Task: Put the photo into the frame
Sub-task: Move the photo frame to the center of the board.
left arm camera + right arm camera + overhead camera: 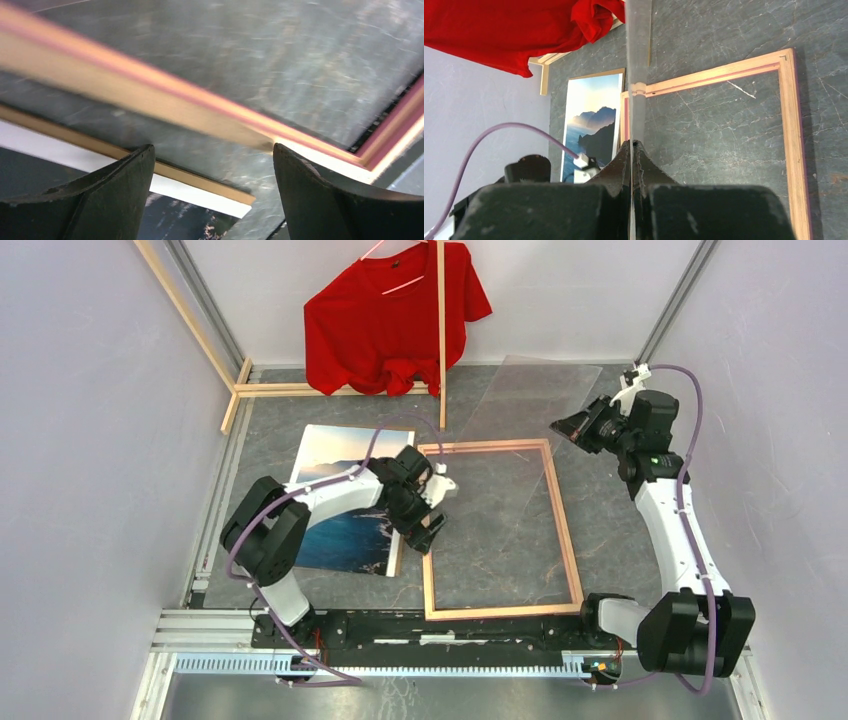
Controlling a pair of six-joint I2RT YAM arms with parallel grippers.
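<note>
Frame (505, 610) lies flat, long axis near-to-far, beside photo (350, 540)

Robot lab test cell: plain white enclosure walls (90, 440), aluminium extrusion rail (450, 665), grey slate-look tabletop (610, 540).

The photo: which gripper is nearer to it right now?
Left. The left gripper hangs open over the frame, at its left rail beside the photo. The right gripper is beyond the frame's far right corner, shut on the clear sheet.
</note>
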